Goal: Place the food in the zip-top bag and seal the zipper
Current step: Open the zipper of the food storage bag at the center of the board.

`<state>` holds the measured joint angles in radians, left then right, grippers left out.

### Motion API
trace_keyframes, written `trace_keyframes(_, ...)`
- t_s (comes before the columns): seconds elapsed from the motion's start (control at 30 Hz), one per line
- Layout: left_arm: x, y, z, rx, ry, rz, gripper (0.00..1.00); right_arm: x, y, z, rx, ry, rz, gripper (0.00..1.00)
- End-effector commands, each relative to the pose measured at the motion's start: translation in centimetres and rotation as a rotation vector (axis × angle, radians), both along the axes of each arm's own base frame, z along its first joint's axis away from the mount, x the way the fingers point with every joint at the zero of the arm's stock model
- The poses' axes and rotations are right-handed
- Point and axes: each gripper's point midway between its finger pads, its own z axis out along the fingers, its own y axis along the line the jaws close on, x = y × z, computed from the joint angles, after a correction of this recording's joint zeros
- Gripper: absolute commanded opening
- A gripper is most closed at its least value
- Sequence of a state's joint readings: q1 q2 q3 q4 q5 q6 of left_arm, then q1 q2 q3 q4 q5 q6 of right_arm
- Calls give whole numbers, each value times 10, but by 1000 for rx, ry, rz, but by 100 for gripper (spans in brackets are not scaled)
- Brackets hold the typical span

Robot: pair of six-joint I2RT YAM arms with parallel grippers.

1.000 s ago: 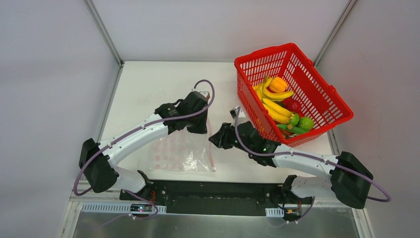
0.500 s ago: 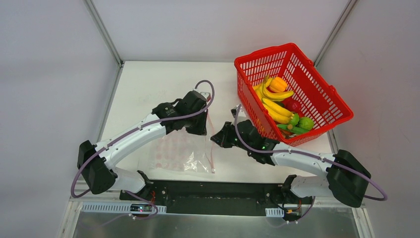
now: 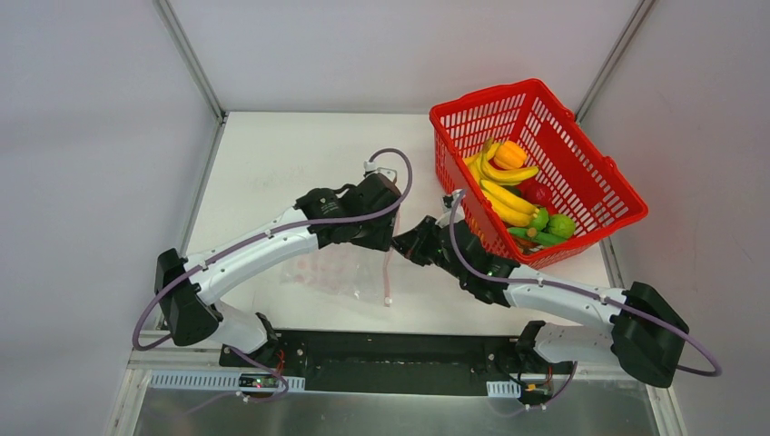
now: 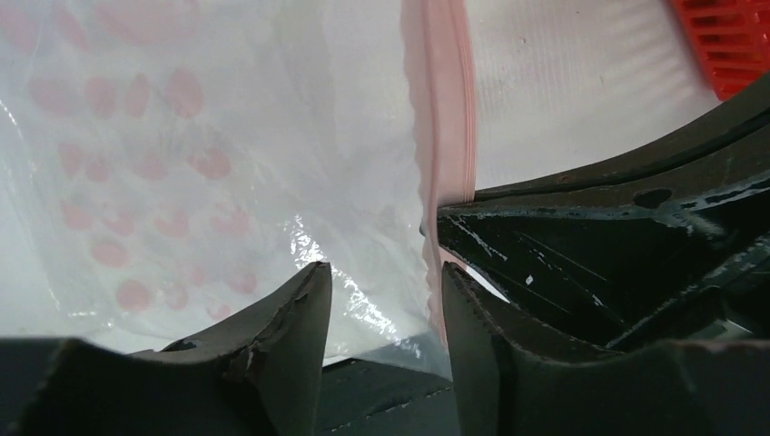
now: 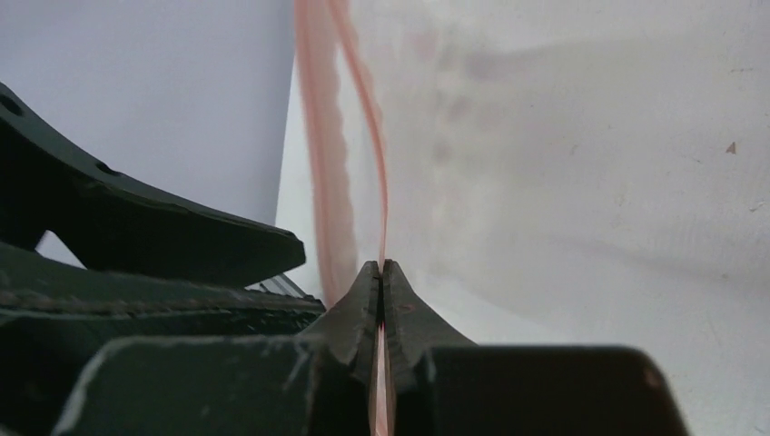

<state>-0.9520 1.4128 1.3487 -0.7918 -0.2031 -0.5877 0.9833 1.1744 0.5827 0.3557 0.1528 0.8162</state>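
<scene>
Left gripper (image 4: 386, 277) rose slightly and loosened to half-open, gripping nothing, bag (image 4: 163, 136) film just ahead of its fingers, only right wrist view shows right gripper (image 5: 381, 270) pinched tight on zipper (image 5: 318, 136)

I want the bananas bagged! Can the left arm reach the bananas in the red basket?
Probably not easily: the right gripper, pinching the zipper, and its arm sit between the left gripper and the bananas in the red basket.

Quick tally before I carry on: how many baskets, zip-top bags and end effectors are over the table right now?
red basket: 1
zip-top bag: 1
end effectors: 2 (left end effector, right end effector)
Total: 4
</scene>
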Motion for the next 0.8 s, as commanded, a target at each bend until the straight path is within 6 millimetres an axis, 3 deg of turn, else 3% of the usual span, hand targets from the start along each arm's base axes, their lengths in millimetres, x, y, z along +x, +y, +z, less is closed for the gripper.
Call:
trace_keyframes(0.0, -1, -2, 10, 44, -52, 21, 50, 11, -2, 33, 144, 7, -107, 0)
trace_keyframes(0.17, -5, -10, 13, 35, -71, 9, 52, 18, -10, 37, 154, 8, -172, 0)
trace_keyframes(0.33, -3, -1, 14, 69, -99, 36, 46, 20, -16, 40, 155, 0, -202, 0)
trace_keyframes(0.53, 0, 9, 14, 119, -125, 58, 47, 18, -14, 43, 176, 17, -191, 0)
trace_keyframes(0.77, -1, -2, 8, 115, -116, 33, 46, 21, -16, 53, 182, 3, -205, 0)
